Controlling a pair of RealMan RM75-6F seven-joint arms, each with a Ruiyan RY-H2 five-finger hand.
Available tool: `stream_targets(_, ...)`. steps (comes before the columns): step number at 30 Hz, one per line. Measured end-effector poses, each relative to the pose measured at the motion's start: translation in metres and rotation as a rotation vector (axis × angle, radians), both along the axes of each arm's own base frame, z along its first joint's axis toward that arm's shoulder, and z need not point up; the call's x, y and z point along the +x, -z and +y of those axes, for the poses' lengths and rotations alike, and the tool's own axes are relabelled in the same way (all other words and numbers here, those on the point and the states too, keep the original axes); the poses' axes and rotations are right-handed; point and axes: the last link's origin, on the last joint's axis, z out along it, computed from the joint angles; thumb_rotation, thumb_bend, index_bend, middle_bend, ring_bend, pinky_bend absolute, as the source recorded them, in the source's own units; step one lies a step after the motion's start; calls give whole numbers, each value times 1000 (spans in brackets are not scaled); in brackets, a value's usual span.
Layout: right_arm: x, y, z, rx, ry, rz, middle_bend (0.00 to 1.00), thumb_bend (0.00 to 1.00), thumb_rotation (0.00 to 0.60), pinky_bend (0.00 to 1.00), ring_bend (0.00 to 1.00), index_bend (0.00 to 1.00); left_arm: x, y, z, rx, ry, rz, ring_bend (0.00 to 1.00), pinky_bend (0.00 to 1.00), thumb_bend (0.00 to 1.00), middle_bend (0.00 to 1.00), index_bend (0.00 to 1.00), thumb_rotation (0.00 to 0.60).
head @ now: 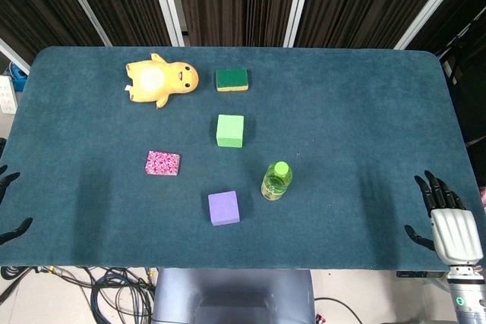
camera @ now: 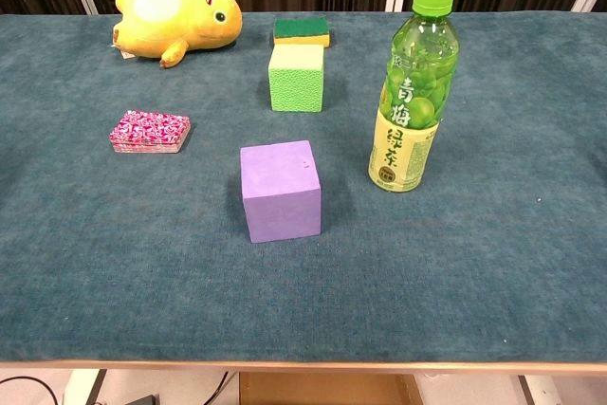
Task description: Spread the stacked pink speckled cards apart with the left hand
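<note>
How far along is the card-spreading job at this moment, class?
Done: nothing; the pink speckled cards lie in one neat stack on the table. In hand: nothing; only the left hand's dark fingers show at the table's left edge, apart from the cards. The right hand rests open, empty. Left: reach the stack and fan it apart.

Robotics lab: teal felt table [head: 364, 111], dark pleated curtains [head: 235, 1] behind, loose cables [head: 106, 282] on floor.

- Left robot hand [head: 9, 202]: only dark fingertips poke past the worktop's [head: 364, 111] left edge, the rest cut off.
- Right robot hand [head: 448, 225]: wrist cut off below the worktop's near right corner.
</note>
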Motion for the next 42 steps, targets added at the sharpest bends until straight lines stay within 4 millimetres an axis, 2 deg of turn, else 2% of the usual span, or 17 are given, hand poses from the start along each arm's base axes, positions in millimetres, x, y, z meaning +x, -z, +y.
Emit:
stream_targets(6, -1, -2, 0, -2, 6, -6, 4, 185, 600, 212, 59, 0, 6, 4, 20, -24, 9, 45, 12, 0, 151, 161, 223, 600)
stream_targets(15, -1, -1, -1, 2, 7, -9, 5, 185, 600, 212, 59, 0, 44, 10, 95, -149, 35, 40, 12, 0, 151, 163, 259, 600)
stream_targets(21, -1, 1, -1, 15, 13, -5, 5, 185, 600, 212, 59, 0, 78, 34, 152, -298, 3, 38, 11, 0, 151, 163, 276, 600)
stream_targets(25, -1, 3, -2, 22, 17, -3, 5, 185, 600, 212, 59, 0, 110, 63, 179, -397, 20, 58, 11, 0, 151, 163, 281, 600)
stream_targets(34, -2, 2, -3, 22, 19, -10, 5, 184, 600, 212, 59, 0, 142, 122, 193, -522, 12, 50, 11, 0, 151, 165, 310, 600)
stream_targets(42, -4, 0, -3, 21, 25, -16, 4, 185, 600, 212, 59, 0, 151, 143, 201, -548, -15, 50, 11, 0, 160, 165, 313, 600)
